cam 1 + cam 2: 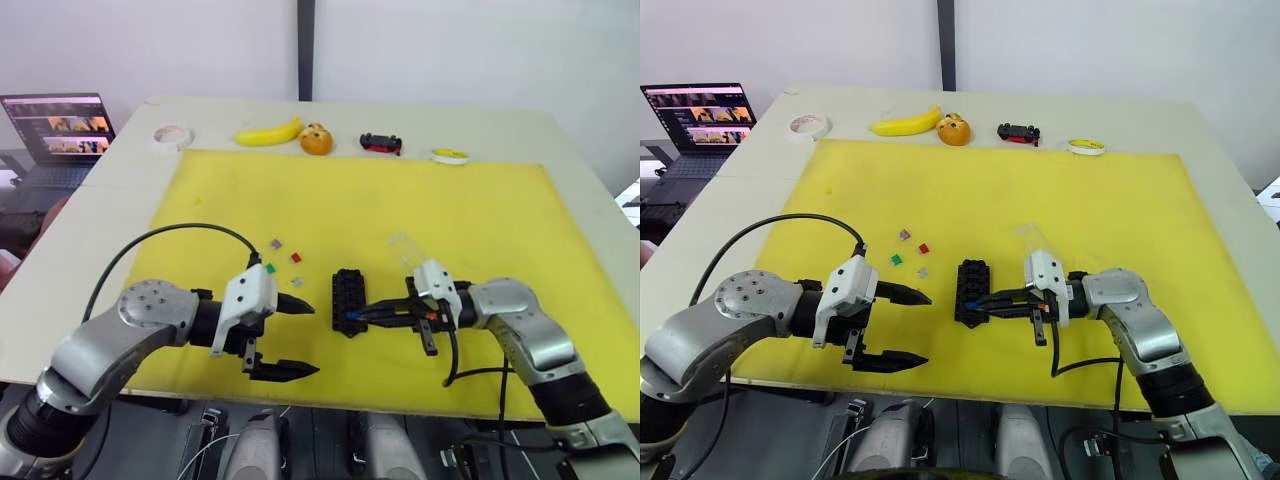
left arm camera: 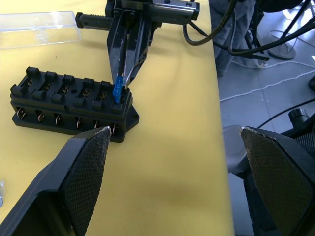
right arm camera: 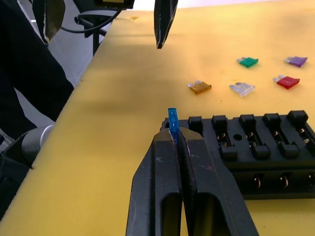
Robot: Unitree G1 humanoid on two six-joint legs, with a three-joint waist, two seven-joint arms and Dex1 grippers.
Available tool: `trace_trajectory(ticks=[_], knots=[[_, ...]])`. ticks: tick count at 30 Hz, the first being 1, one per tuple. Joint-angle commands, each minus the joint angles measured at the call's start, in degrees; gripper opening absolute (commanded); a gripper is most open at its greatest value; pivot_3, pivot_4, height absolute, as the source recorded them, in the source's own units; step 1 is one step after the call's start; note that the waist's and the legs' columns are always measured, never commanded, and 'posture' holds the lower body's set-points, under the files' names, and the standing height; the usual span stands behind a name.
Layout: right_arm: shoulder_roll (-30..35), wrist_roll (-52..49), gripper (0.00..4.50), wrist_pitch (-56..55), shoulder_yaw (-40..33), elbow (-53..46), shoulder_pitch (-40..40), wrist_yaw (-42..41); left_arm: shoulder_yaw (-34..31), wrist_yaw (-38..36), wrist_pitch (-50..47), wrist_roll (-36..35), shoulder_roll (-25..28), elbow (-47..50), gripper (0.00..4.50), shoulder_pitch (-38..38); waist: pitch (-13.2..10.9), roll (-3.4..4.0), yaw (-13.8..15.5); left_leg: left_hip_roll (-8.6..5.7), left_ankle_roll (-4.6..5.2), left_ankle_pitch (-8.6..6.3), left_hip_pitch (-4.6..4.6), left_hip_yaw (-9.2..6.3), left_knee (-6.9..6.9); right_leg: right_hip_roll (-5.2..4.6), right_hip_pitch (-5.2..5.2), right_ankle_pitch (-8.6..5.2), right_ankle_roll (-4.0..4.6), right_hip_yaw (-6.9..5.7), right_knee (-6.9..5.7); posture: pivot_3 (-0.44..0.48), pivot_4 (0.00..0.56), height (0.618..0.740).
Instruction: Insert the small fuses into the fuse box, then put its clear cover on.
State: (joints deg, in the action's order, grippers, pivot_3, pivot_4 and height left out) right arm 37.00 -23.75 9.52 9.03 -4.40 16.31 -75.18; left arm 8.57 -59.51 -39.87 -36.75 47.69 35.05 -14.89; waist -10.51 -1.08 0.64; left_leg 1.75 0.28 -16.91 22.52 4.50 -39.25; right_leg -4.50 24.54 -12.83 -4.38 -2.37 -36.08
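Note:
The black fuse box (image 1: pixel 348 296) lies on the yellow mat (image 1: pixel 350 200), near its front edge. My right gripper (image 3: pixel 176 138) is shut on a blue fuse (image 3: pixel 172 120), held upright at the box's near end slot (image 2: pixel 117 93). To the left of the box, apart from it, my left gripper (image 1: pixel 312 339) hangs open and holds nothing. Several loose fuses lie left of the box: purple (image 3: pixel 296 61), green (image 3: pixel 248 62), red (image 3: pixel 288 81), clear (image 3: pixel 242 88) and amber (image 3: pixel 199 87). The clear cover (image 1: pixel 405 248) rests on the mat just behind my right gripper.
Along the table's far edge sit a tape roll (image 1: pixel 173 135), a banana (image 1: pixel 268 133), an orange (image 1: pixel 317 140), a black-and-red toy car (image 1: pixel 381 143) and a yellow-white ring (image 1: pixel 450 155). An open laptop (image 1: pixel 58 135) stands off the table at the far left.

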Motion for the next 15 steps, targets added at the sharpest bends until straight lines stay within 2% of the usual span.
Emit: trace_trajectory(ticks=[1,15], knots=[[-0.61,0.65,0.0,-2.1,0.22,-0.74,-0.23,-0.22,-0.06,0.01,0.43,-0.11,0.14,2.08,4.42,-0.25,0.0,0.0,-0.01,0.0,0.0,0.0,0.0,0.0,0.0,0.0,0.0,0.0,0.0,0.0,0.0,0.0,0.15,0.737],[-0.82,1.98,0.0,-2.69,1.15,-0.89,-0.78,0.97,0.34,0.31,0.35,0.15,-0.26,1.8,4.42,-0.73,0.0,0.0,-0.04,0.0,0.0,0.0,-0.02,0.0,0.0,0.0,-0.01,0.0,0.0,0.0,0.0,0.0,0.15,0.737]])
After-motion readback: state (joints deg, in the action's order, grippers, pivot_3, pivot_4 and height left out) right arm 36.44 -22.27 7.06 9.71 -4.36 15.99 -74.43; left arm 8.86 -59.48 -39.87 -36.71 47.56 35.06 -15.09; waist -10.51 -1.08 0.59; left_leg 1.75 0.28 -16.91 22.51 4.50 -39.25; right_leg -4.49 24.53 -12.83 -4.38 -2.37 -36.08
